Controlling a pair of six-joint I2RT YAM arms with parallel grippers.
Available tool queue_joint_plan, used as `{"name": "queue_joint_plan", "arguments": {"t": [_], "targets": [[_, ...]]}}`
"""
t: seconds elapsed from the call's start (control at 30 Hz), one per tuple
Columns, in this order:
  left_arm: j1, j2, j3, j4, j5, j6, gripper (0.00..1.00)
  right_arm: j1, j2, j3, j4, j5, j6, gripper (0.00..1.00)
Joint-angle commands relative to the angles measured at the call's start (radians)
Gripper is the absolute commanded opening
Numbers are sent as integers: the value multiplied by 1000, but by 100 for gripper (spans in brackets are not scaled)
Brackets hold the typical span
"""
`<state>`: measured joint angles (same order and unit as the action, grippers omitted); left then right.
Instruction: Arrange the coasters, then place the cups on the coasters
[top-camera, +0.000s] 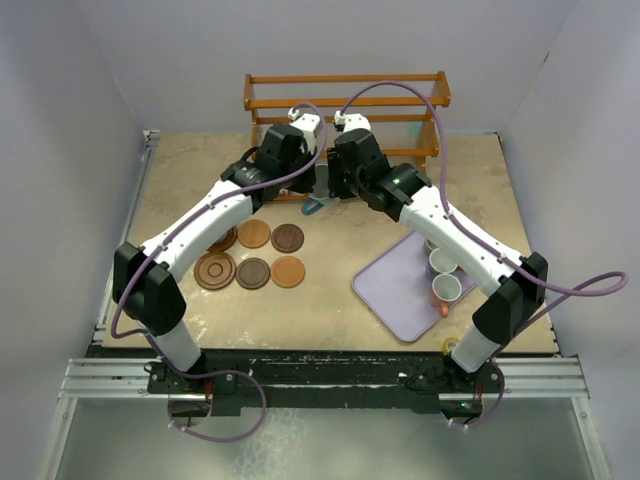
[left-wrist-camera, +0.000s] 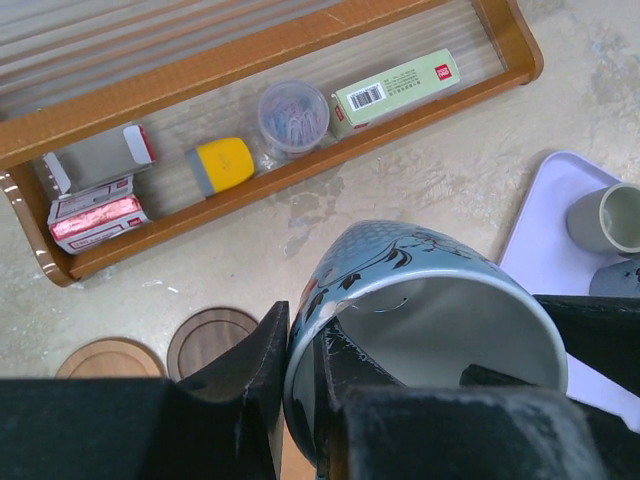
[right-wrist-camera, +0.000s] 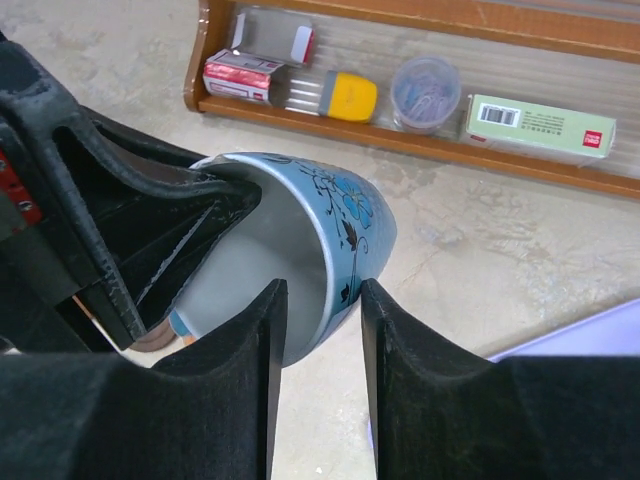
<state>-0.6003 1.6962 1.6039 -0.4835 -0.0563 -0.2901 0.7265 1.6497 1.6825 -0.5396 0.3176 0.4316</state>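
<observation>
From above, the left arm (top-camera: 215, 215) and right arm (top-camera: 450, 225) met before the wooden rack (top-camera: 345, 100). A blue cup (top-camera: 314, 207) just showed beneath their wrists. Coasters (top-camera: 253, 273) lay in two rows on the desk (top-camera: 330, 300) at left, and three cups (top-camera: 445, 275) stood on the lavender tray (top-camera: 395, 300).

In the left wrist view, the left gripper (left-wrist-camera: 300, 330) had its jaws pinched narrow on the blue cup's rim, one inside and one outside.

In the right wrist view, the right gripper (right-wrist-camera: 322, 288) had its jaws parted astride the tilted cup's wall, with gaps showing.
</observation>
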Motion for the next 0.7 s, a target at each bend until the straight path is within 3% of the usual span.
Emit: {"name": "queue_joint_plan", "arguments": {"t": [0.0, 0.53, 0.67], "targets": [[-7, -76, 4, 163, 4, 6, 3, 39, -51, 45, 60, -148, -9, 39], [23, -155, -81, 194, -33, 91, 3, 4, -170, -53, 126, -208, -84, 66], [62, -193, -116, 192, 25, 161, 3, -13, -232, -114, 154, -257, -163, 73]]}}
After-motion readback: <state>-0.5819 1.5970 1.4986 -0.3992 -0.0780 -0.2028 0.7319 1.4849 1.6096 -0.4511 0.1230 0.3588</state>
